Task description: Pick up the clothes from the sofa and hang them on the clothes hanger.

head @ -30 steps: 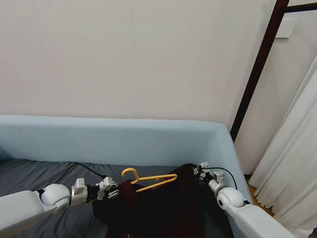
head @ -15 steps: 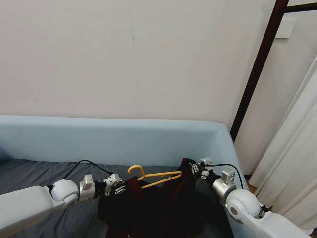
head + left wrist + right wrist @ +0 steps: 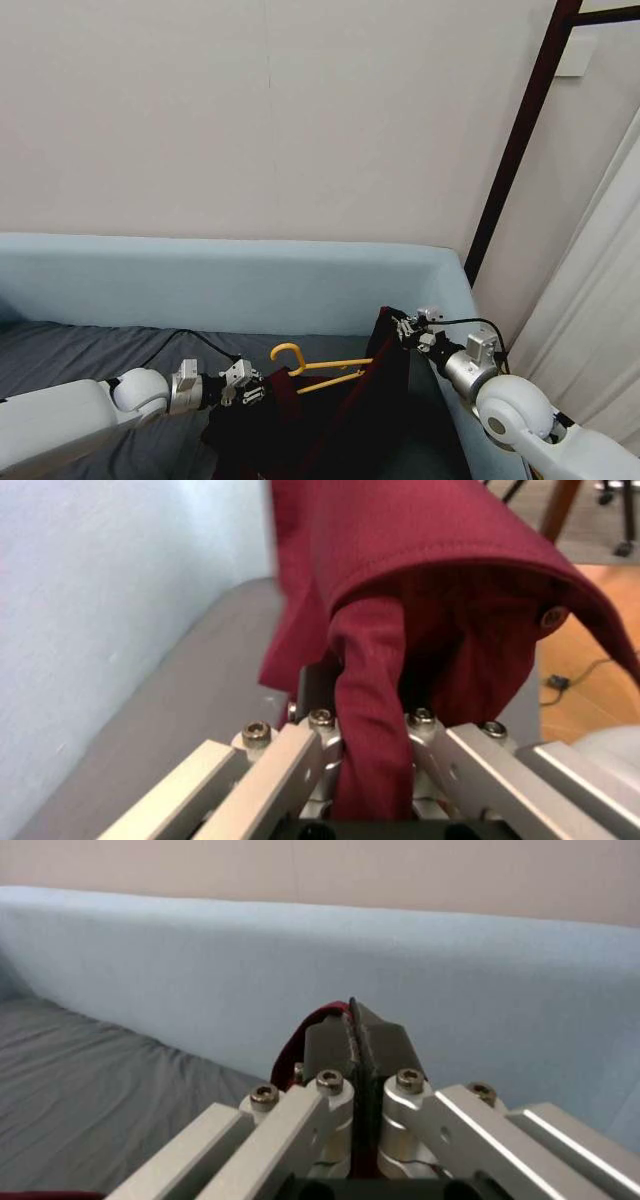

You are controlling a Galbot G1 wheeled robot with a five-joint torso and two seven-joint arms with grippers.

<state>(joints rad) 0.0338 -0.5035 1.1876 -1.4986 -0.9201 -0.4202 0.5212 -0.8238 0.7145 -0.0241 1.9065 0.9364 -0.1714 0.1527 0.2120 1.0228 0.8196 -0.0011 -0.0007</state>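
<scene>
Pinching a bunched fold of the maroon garment [image 3: 300,430] in the jaws of the left gripper [image 3: 248,388], closed hard on it, with cloth spilling out on either side. Nipping only a thin edge of the same cloth in the jaws of the right gripper [image 3: 405,328], pressed together and held higher than the left pair. Slung between the two pairs, a yellow hanger [image 3: 322,367], hook up beside the left jaws, bars reaching toward the right ones; cannot tell whether threaded through the neck or merely resting in the fold. Below both, draping down toward the grey sofa seat [image 3: 60,350]; behind, the pale blue backrest [image 3: 250,280]; out beyond the right jaws, a dark upright post [image 3: 515,150]. Likely trouble: losing that thin edge from the right jaws under the garment's weight, tipping the hanger out along the slope, or dragging the hem across the seat.
</scene>
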